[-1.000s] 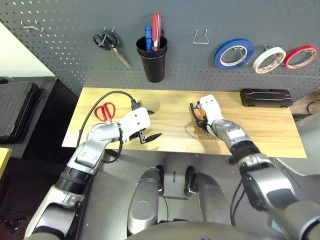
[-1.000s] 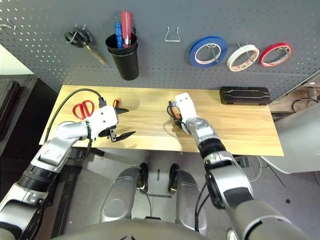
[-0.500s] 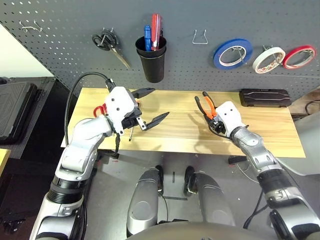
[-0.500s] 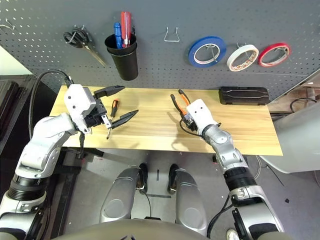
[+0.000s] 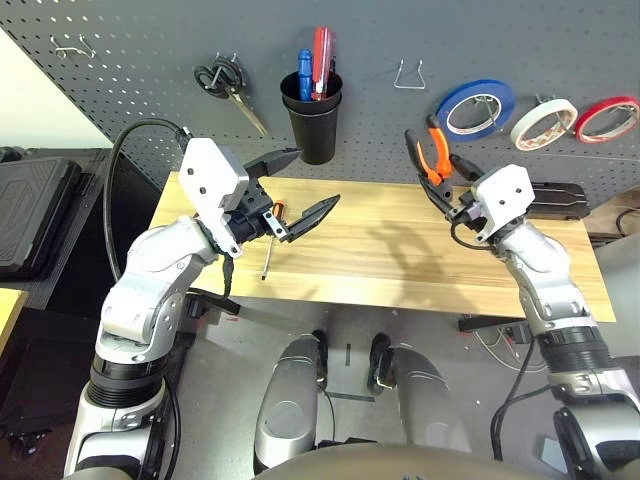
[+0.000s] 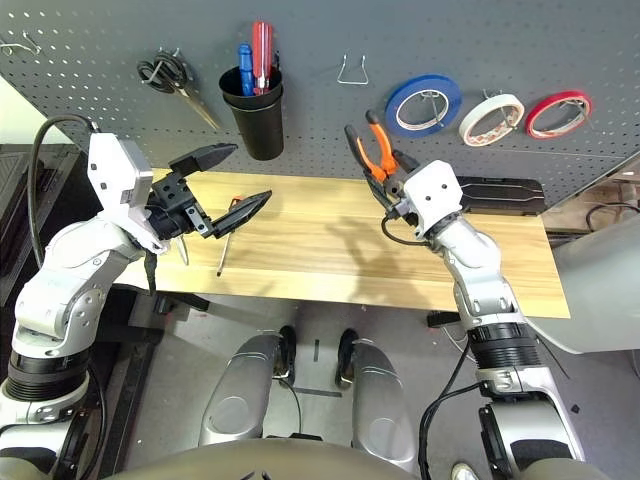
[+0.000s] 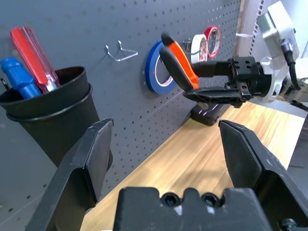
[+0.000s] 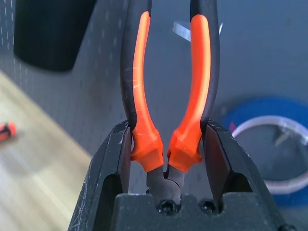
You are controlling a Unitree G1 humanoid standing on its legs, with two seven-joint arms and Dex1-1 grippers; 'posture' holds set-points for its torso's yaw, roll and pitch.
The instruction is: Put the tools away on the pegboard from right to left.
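My right fingers (image 5: 458,196) are clamping the pliers (image 5: 430,155), handles pointing up toward the pegboard (image 5: 130,110) beneath the bare wire hook (image 5: 408,75). My left fingers (image 5: 300,188) are gaping wide, holding nothing, above the screwdriver (image 5: 270,237) lying on the worktop (image 5: 400,260), at 9 o'clock from the pliers.

My left wrist is looking past spread fingers at the black cup (image 7: 48,120).

My right wrist is showing both pads squeezing the orange handles.
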